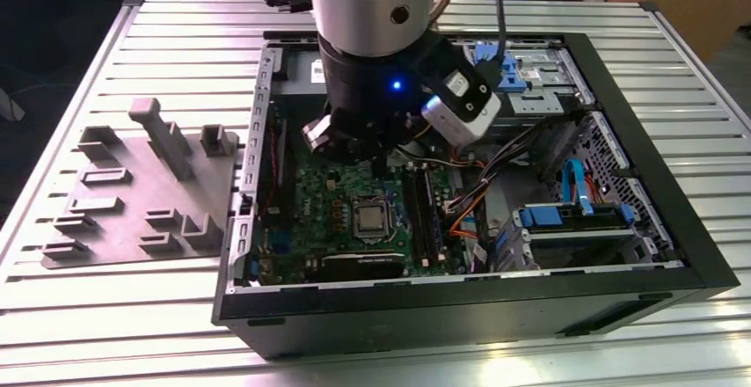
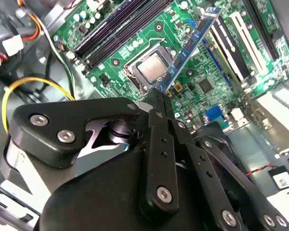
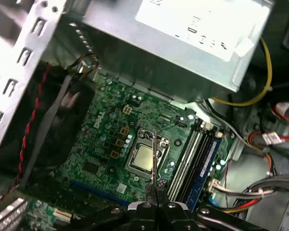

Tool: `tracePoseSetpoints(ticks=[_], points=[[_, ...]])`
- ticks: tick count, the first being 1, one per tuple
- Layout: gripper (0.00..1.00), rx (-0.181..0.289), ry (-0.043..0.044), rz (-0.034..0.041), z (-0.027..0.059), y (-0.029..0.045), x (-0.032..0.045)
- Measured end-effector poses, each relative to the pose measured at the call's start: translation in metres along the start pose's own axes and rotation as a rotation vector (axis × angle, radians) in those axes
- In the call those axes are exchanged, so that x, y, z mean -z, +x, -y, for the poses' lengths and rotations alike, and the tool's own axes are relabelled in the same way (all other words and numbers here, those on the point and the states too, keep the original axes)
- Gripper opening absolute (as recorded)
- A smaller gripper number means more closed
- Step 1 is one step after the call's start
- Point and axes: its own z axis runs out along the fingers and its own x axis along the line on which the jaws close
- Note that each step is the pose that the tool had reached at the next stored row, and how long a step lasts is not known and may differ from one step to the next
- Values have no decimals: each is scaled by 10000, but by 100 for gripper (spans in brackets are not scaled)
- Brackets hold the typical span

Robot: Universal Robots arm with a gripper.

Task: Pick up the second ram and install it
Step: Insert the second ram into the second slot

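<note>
**A:** Item one, the tool?

**B:** Black two-finger gripper (image 2: 162,98), on the silver-and-black arm (image 1: 369,18) that stands over the open black computer case (image 1: 470,312). Its fingers (image 2: 156,130) are pressed together, clamped on one end of the second ram (image 2: 189,47).

**A:** Item two, the ram itself?

**B:** Long, thin, dark-blue circuit-board stick. It is held by its near end and projects straight out past the fingertips, with the far end free. In the first wrist view it shows edge-on, a thin line (image 3: 154,154) running out from the gripper (image 3: 154,191).

**A:** Beneath it?

**B:** Green motherboard (image 3: 106,139). The stick crosses the square silver processor (image 3: 143,159) in its socket. Whether it touches the board, I cannot tell.

**A:** The slots?

**B:** Row of long memory slots (image 3: 196,159), just beside the processor and near the fingertips, running alongside the held stick. The stick is seated in none of them. Another blue stick (image 3: 211,154) sits in one slot.

**A:** Remainder?

**B:** Grey metal power-supply box (image 3: 183,62), beyond the stick's free end. Grey plastic fixture plate with raised blocks (image 1: 135,195), outside the case on the exterior view's left, well apart from the tool.
</note>
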Motion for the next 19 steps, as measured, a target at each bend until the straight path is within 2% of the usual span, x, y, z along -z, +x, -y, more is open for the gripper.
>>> tracePoseSetpoints(ticks=[13, 17, 19], points=[[12, -2256, 161, 31, 0, 1, -14], [12, -2680, 190, 37, 0, 1, -15], [12, -2688, 192, 37, 0, 1, -15]])
